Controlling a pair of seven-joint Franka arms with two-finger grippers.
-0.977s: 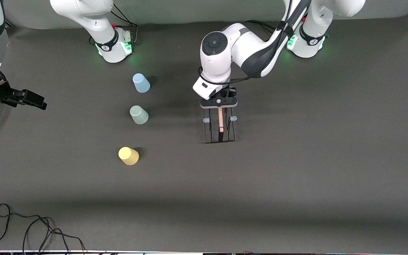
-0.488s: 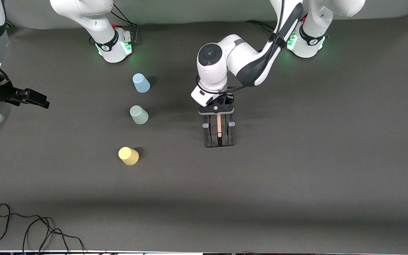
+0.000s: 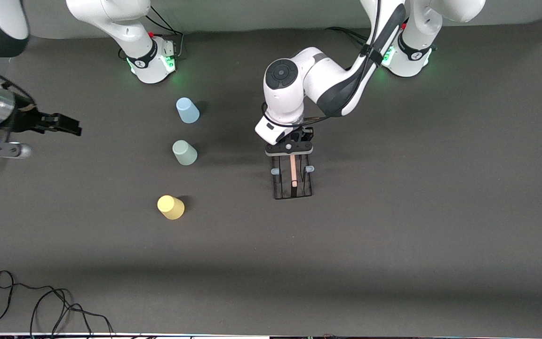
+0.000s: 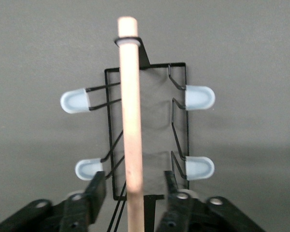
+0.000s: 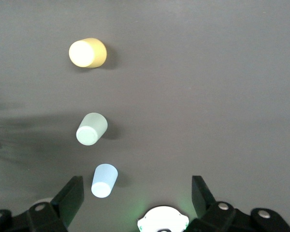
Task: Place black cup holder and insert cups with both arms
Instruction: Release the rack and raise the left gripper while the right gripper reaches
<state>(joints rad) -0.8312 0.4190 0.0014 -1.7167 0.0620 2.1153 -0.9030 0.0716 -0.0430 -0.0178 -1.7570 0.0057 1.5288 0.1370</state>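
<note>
No readable brand or label anywhere, just plain plastic and wire.

Nearest the front camera on the dark desk (image 3: 393,245) is the yellow cup (image 3: 171,207), upside down. Next out is the black cup holder (image 3: 292,178), standing mid-desk at roughly 3 o'clock from the pale green cup (image 3: 185,152), well apart from it. Its wooden rod handle (image 4: 131,121) runs between the left gripper's (image 3: 294,141) fingers (image 4: 94,193), which sit spread with a gap on each side of the rod, so nothing is clamped. Four pale capped pegs (image 4: 199,97) stick out sideways in the left wrist view.

Farthest is the pale blue cup (image 3: 187,110), at 12 o'clock from the green one.

The right gripper (image 3: 64,125) hangs over the desk at the right arm's end, at about 9 o'clock from the cups, fingers wide apart and empty in its wrist view.
</note>
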